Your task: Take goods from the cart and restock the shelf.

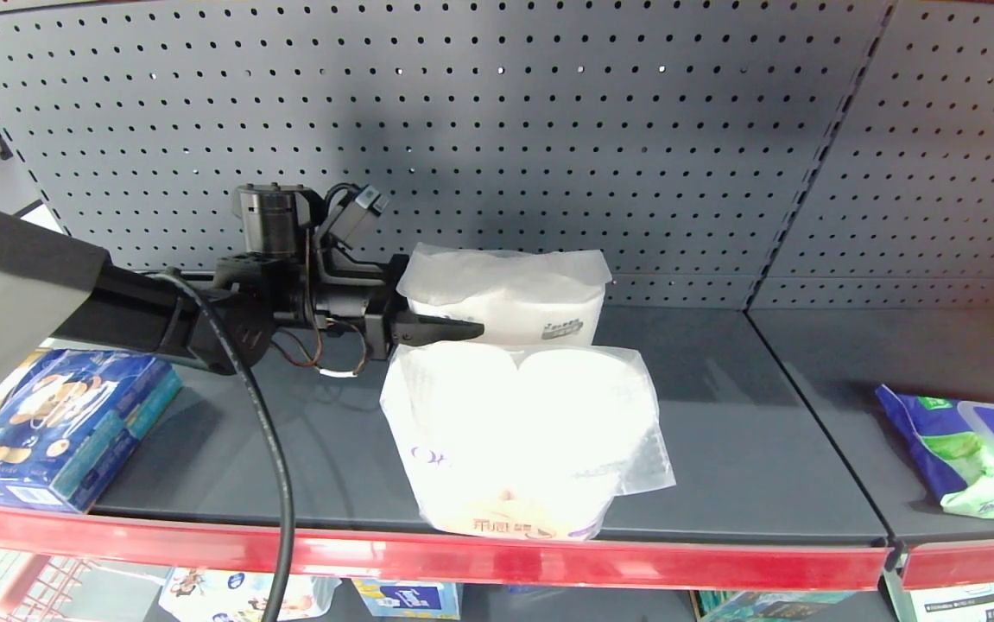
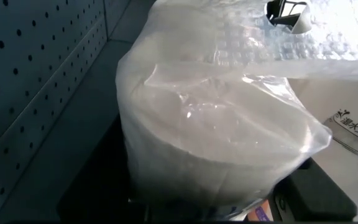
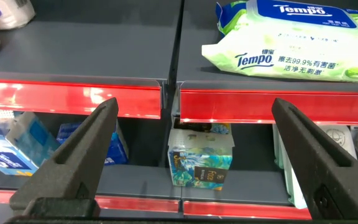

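Placement seemingly in hand, left hand [image 1: 471, 313] closed around rear clear-wrapped white tissue-roll pack [image 1: 514, 289] on grey metal shelf [image 1: 747, 432], right hand [image 3: 194, 106] wide open, empty; next, probably release and withdrawal clear of similar front pack [image 1: 518, 432]

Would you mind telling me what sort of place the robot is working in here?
Most likely a shop aisle, or a mock-up of one: a grey shelf with a red front strip, a perforated back panel, and packaged goods such as toilet-roll packs and a wet-wipes pack.
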{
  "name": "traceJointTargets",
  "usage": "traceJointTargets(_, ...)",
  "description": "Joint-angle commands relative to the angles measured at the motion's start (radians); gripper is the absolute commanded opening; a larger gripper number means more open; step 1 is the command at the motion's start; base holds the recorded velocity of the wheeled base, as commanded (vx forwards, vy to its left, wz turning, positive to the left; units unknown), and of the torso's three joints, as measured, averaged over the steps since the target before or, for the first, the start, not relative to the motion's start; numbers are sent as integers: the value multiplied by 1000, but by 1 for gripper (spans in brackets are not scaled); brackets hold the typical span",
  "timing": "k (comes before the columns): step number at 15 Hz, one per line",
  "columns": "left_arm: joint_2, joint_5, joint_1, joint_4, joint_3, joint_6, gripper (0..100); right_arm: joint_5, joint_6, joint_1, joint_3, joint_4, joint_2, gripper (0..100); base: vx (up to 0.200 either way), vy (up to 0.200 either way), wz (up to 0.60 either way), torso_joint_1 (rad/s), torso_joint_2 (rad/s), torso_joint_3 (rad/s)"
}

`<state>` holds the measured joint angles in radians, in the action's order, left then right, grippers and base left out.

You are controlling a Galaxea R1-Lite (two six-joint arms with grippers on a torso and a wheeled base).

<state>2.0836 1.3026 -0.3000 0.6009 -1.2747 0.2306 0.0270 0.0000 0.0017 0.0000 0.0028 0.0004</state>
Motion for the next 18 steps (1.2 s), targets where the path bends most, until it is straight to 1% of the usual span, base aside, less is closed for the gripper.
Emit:
traceJointTargets(1,4,0,-5,0,-2,1,0,1,0,1,0,0,0,100,0,0,0,0,0,0)
traceJointTargets(5,9,0,-24,-1,-11,1,0,1,0,1,0,0,0,100,0,0,0,0,0,0)
traceJointTargets(9,10,-5,-14,-9,-12,-1,0,1,0,0,0,0,0,100,0,0,0,0,0,0)
traceJointTargets(11,9,-17,-10,-33,-18,3,0,1,0,1,0,0,0,100,0,0,0,0,0,0)
traceJointTargets(18,7,-17,-8,-33,-22,12,0,1,0,0,0,0,0,100,0,0,0,0,0,0)
